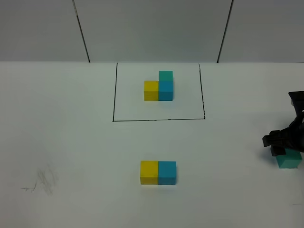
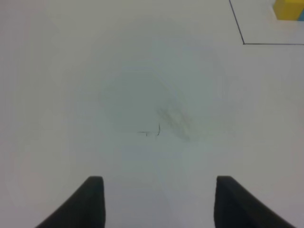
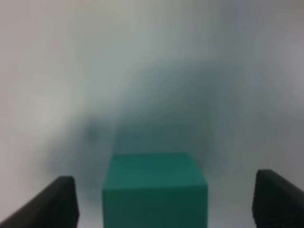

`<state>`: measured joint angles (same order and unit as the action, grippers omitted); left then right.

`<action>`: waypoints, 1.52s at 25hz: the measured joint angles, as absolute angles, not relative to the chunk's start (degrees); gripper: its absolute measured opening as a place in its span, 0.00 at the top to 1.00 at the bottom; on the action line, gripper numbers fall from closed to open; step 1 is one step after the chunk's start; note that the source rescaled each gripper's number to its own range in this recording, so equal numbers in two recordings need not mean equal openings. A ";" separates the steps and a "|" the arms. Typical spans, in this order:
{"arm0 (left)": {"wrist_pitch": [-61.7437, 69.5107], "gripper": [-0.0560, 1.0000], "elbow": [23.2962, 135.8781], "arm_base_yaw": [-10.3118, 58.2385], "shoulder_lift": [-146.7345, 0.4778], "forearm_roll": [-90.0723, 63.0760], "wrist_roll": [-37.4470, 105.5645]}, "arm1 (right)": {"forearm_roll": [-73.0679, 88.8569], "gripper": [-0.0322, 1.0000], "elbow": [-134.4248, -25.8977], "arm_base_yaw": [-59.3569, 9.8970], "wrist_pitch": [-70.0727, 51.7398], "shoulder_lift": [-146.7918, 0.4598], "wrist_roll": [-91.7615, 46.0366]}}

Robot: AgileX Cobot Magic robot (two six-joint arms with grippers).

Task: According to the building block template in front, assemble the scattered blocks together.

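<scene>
White table (image 1: 71,142) — at its right edge the teal-green cube (image 1: 289,160) sits between the spread fingers of the right gripper (image 3: 164,204), gaps on both sides, nothing grasped. Near the middle the yellow cube (image 1: 148,172) and blue cube (image 1: 166,172) touch side by side. Farther back the template (image 1: 165,89) stands inside its black rectangle (image 1: 159,119). On the left, the left gripper (image 2: 156,202) hangs released above faint scuffs (image 2: 173,124).

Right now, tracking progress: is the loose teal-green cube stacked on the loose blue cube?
No, the teal-green cube lies far to the right, well apart from the blue cube.
</scene>
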<state>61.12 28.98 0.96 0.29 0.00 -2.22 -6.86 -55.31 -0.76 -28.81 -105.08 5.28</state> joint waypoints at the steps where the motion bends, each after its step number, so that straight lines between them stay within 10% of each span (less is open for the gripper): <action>1: 61.12 0.80 28.98 0.96 0.29 0.00 -2.16 | -6.86 0.48 -55.31 -0.76 -28.74 -105.24 5.28; 15: 61.17 0.80 28.98 0.96 0.29 0.00 -2.21 | -6.61 0.96 -55.31 -0.76 -28.79 -106.85 5.21; 38: 61.17 0.80 28.98 0.96 0.29 0.00 -2.21 | -4.28 0.96 -57.07 -5.04 -33.66 -98.65 9.03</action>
